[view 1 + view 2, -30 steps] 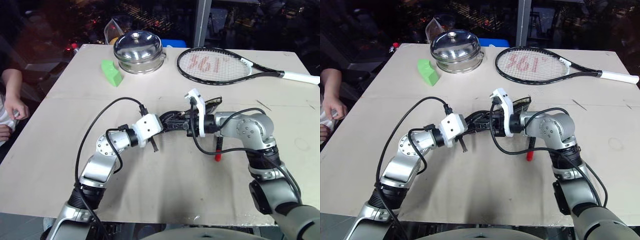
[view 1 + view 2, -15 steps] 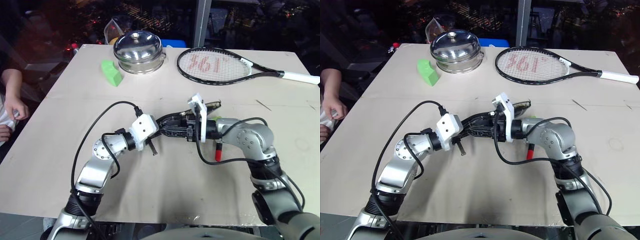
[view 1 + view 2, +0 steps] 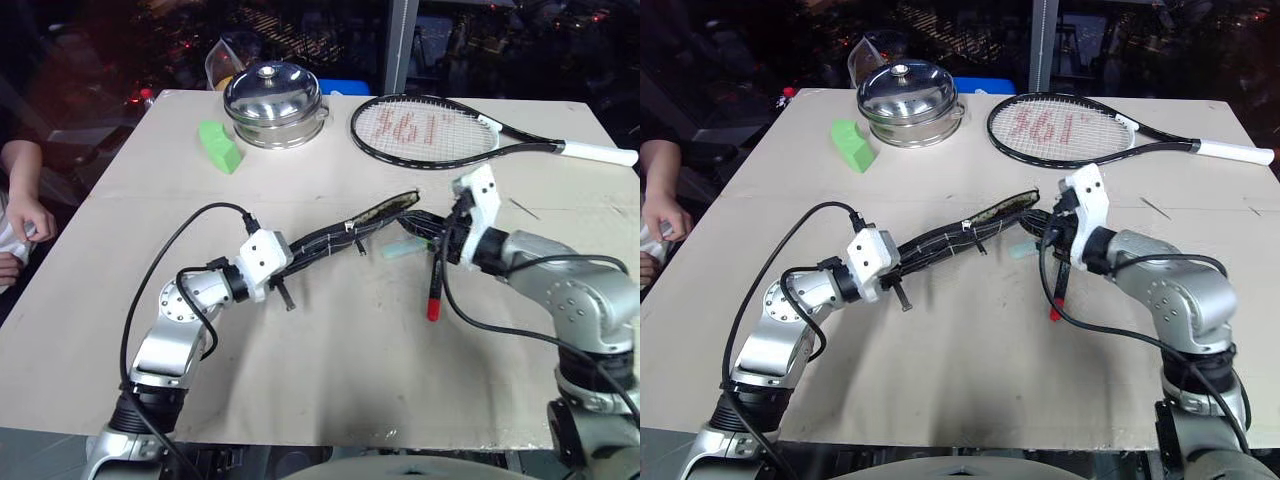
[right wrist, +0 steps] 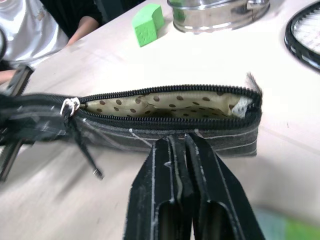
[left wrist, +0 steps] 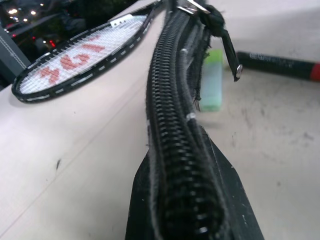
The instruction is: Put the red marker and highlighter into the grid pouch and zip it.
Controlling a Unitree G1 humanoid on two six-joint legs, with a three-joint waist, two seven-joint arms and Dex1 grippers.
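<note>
Across the pale desk (image 3: pixel 330 380), the left gripper (image 3: pixel 283 262) clamps the half-open black grid-lined fabric pouch (image 3: pixel 345 235) aloft, the closed, empty right gripper (image 4: pixel 178 165) beside it, while the black-capped red marker (image 3: pixel 435 285) and mint highlighter (image 3: pixel 402 247) lie beneath at four o'clock, so the one-ended grip may let the mouth sag shut.

Hidden or cut off
We see the highlighter (image 3: pixel 403 247) partly behind the grid pouch (image 3: pixel 345 235); the racket (image 3: pixel 470 130) handle runs off-frame.
</note>
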